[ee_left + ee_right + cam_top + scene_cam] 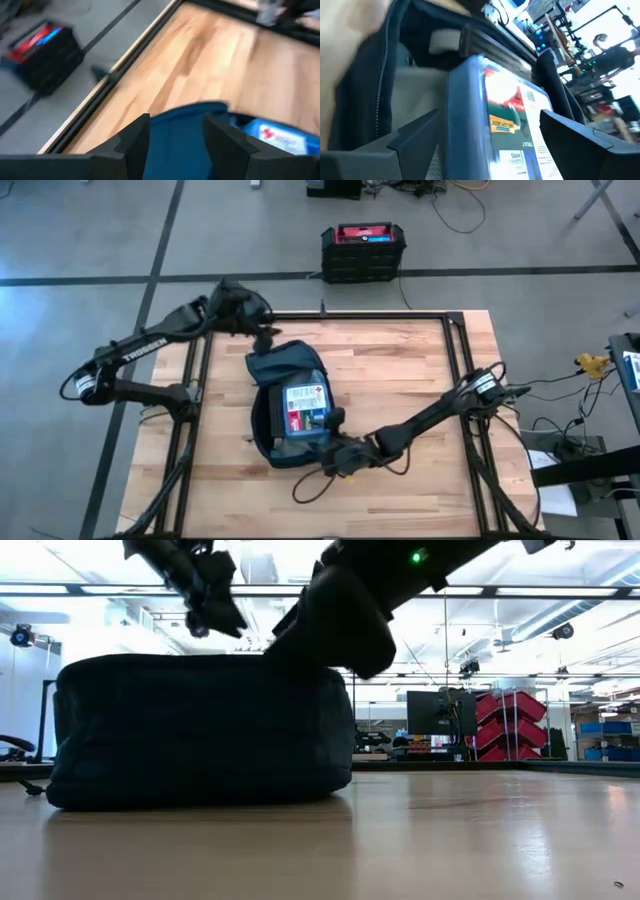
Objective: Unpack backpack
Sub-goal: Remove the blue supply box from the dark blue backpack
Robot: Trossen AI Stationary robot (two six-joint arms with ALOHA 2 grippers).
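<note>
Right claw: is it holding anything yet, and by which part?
Not yet: the right claw is open, fingers either side of the blue box in the backpack.

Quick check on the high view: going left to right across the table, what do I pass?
Left tool at the bag's far edge → backpack, open → blue box inside it → right tool at the box.

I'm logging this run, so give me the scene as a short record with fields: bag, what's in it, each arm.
backpack: open, lying on the wooden table
contents showing: blue box with a red label
right gripper: jaws open, one either side of the box, at the bag's opening
left gripper: jaws open, over the bag's far edge
floor: black crate
</note>
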